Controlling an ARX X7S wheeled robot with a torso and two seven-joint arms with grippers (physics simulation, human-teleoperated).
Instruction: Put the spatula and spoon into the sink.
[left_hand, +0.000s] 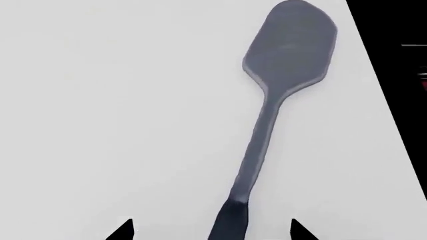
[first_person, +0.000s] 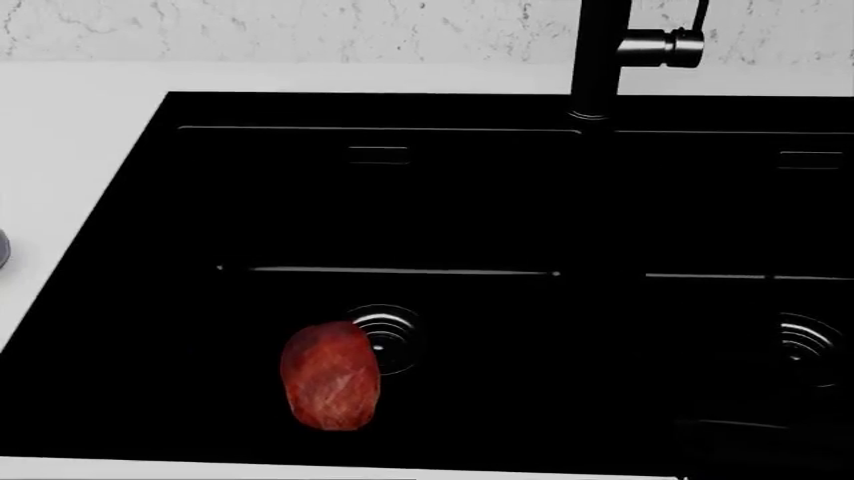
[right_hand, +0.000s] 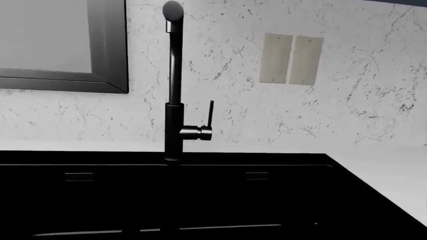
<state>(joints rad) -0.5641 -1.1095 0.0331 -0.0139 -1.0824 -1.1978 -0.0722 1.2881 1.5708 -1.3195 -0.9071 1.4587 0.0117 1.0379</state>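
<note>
The spatula (left_hand: 280, 100) appeared in the left wrist view as a grey utensil with a broad, rounded blade narrowing into a slim handle whose far end turned darker. It lay flat on the white countertop (left_hand: 120, 110), the blade pointing away from the camera and the dark handle end lying between the two black fingertips (left_hand: 123, 230) of the left gripper (left_hand: 212, 231). Those tips stood apart on either side of the handle, touching nothing, so the left gripper was released. A black strip along one edge of that view was the sink's border.

The head view showed what the wrist views did not: the sink (first_person: 120, 200) as a wide black double basin, each basin with a ringed metal drain, the left drain (first_person: 387, 335) lying just beside a red rounded lump (first_person: 331, 375) resting on the basin floor. The tap (first_person: 601, 60) rose from the rear rim between the basins. At the far left edge a sliver of a grey object (first_person: 4, 247) rested on the counter; it could not be identified.

The right wrist view alone showed the tap's full height, a dark-framed panel (right_hand: 63, 45) and a pale wall plate (right_hand: 291, 58) on the marbled wall. The right gripper was not visible, and no spoon could be seen.
</note>
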